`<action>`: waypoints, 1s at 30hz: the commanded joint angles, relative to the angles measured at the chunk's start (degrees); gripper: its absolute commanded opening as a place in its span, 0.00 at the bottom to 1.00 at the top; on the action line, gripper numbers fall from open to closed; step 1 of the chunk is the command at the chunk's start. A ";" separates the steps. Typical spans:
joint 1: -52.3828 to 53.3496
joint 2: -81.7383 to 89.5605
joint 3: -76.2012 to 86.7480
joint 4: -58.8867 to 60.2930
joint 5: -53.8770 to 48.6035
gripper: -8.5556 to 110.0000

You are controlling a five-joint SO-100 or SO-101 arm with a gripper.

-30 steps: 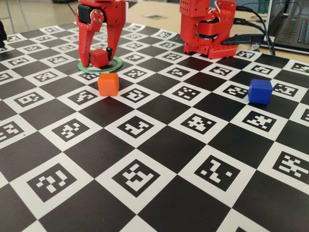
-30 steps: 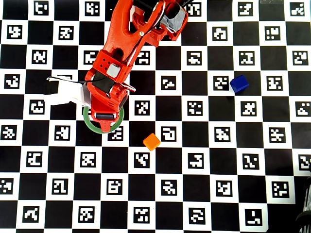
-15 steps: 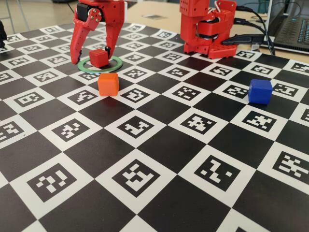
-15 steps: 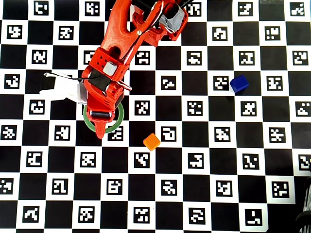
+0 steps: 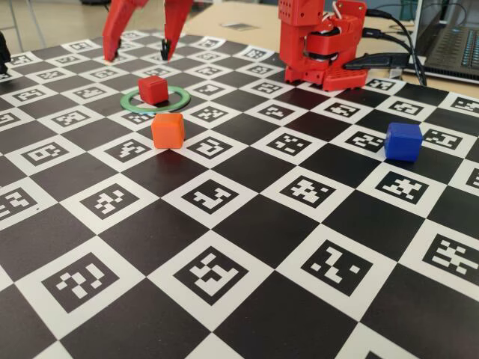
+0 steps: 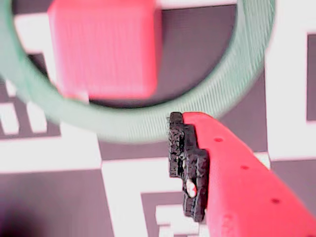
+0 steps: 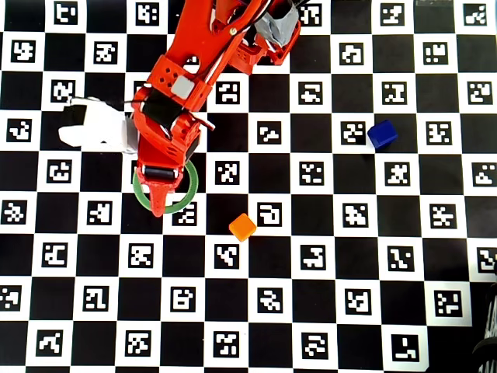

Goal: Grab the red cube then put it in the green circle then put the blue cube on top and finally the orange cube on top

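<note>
Red cube [image 5: 153,89] sits inside the green circle [image 5: 179,99]; the gripper [image 5: 138,52] hangs spread wide and empty above. Blue cube [image 5: 404,141], likely light, rigid plastic, wants pinching across 2 flat sides.

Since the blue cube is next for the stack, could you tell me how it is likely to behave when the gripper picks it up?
The blue cube looks like rigid matte plastic, so it probably won't deform or slip much. Its flat faces suggest it will sit rather than roll, though the rounded edges may let it twist if gripped off-centre. It seems small, so probably light.
</note>
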 commanded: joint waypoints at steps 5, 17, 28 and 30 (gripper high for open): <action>-5.71 7.73 -15.03 16.26 7.73 0.42; -25.05 11.51 -26.89 31.55 24.87 0.41; -41.04 14.06 -27.69 30.50 36.21 0.40; -44.82 14.85 -28.21 30.23 37.79 0.40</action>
